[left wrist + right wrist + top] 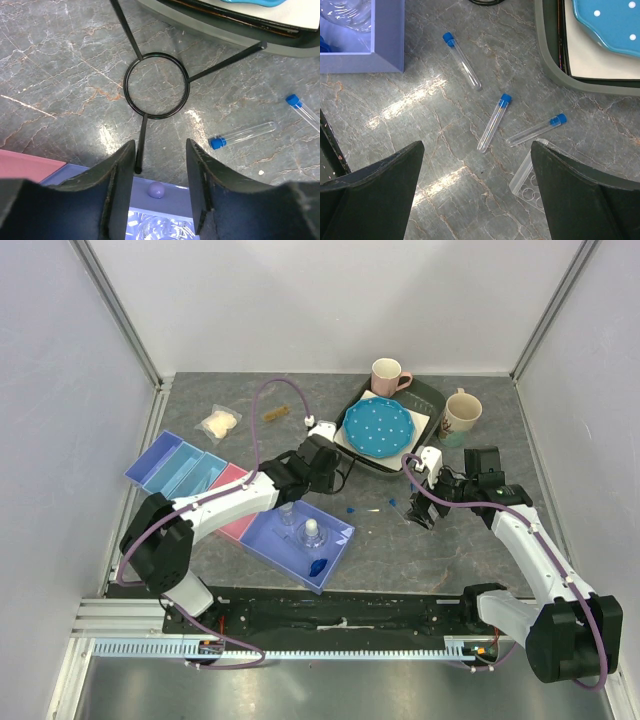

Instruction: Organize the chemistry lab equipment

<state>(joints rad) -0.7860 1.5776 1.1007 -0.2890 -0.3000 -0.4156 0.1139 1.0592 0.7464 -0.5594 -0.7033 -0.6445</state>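
In the left wrist view a black wire ring lies flat on the grey table, its stems fanning out. One stem ends just inside the left fingertip of my left gripper; its jaws stand apart and clamp nothing. Beneath them is the purple tray with a clear bottle. My right gripper hangs wide open over bare table, near three blue-capped tubes and the clear tube rack. The purple tray holds clear little bottles and a blue hexagonal piece.
A dark tray with the blue dotted plate stands at the back, two mugs beside it. Blue trays and a pink tray lie at the left. A bag of white wads is behind them.
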